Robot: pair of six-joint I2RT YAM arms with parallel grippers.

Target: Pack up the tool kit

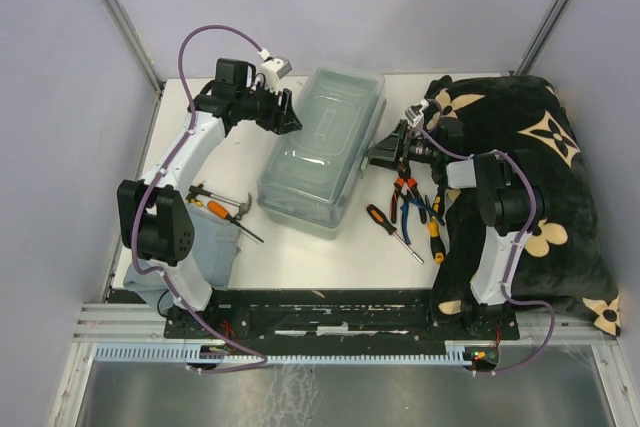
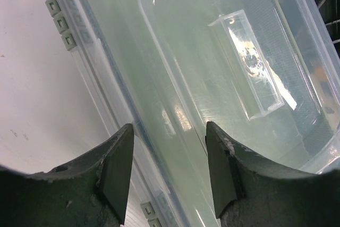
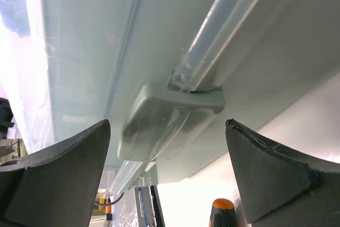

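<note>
White table [image 1: 300, 257]: toolbox [image 1: 322, 147] central; right gripper [image 1: 380, 155] wide at latch [image 3: 170, 120]; left gripper [image 1: 291, 116] astride rim, grip unclear; screwdrivers [image 1: 380, 217] beside.

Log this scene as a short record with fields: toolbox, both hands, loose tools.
toolbox: pale grey-green, middle of the table, translucent lid down
left hand: at the toolbox's left side, its rim seen between the fingers, grip unclear
right hand: open, facing the grey latch on the toolbox's right side, not touching it
hammer: left of the toolbox, by the folded grey-blue cloth
pliers and screwdrivers: on the table right of the toolbox, beside the black flowered blanket
</note>
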